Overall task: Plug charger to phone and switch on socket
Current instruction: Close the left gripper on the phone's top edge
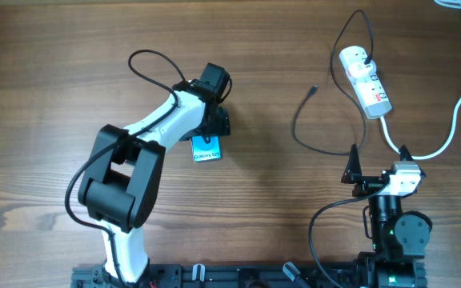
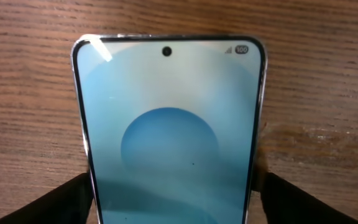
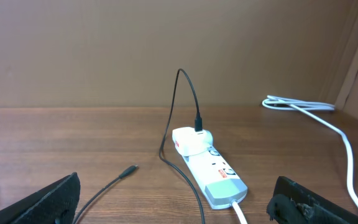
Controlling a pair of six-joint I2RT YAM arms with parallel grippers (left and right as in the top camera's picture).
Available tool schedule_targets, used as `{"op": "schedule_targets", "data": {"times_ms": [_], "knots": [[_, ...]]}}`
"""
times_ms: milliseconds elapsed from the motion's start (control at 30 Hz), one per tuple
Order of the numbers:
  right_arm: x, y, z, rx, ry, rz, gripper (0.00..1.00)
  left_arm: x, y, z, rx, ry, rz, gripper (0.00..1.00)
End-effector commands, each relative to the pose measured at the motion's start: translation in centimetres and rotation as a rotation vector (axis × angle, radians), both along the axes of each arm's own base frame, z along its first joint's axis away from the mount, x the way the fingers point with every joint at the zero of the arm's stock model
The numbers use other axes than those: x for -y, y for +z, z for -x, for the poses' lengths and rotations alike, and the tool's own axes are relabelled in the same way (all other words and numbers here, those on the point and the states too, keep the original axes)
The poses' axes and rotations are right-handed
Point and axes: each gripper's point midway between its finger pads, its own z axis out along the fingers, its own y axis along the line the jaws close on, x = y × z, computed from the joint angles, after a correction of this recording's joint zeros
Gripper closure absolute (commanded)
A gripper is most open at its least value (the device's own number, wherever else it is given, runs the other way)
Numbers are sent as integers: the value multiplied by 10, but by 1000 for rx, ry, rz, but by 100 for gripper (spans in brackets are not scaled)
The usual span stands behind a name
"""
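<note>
We read the phone as lying flat and face up on the bench so its port edge can be reached. The left claw is over it, most likely to steady it against the push of plugging in. In the left wrist view a finger sits at each long edge. The claw is spread to about the phone's width, but we cannot tell whether it truly pinches or only brackets it.

The charger has its adapter seated in the socket, well apart from the phone. Its connector tip lies loose on the bench beside the socket, in nothing.

The right claw hangs back near its base, facing the socket. Its fingers are spread wide and it is empty, touching nothing. We judge it is placed to take the tip next. We cannot read the switch.
</note>
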Motion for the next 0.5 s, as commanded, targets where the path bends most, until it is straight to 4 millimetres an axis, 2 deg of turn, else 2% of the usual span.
{"op": "schedule_targets", "data": {"times_ms": [0,267,467], "knots": [[-1,2,1,11,7,13,0,-10,-44,43,-188,7,-40,10],[-1,2,1,11,7,13,0,-3,-44,47,-211,5,2,17],[-1,2,1,11,7,13,0,-3,-44,47,-211,5,2,30]]}}
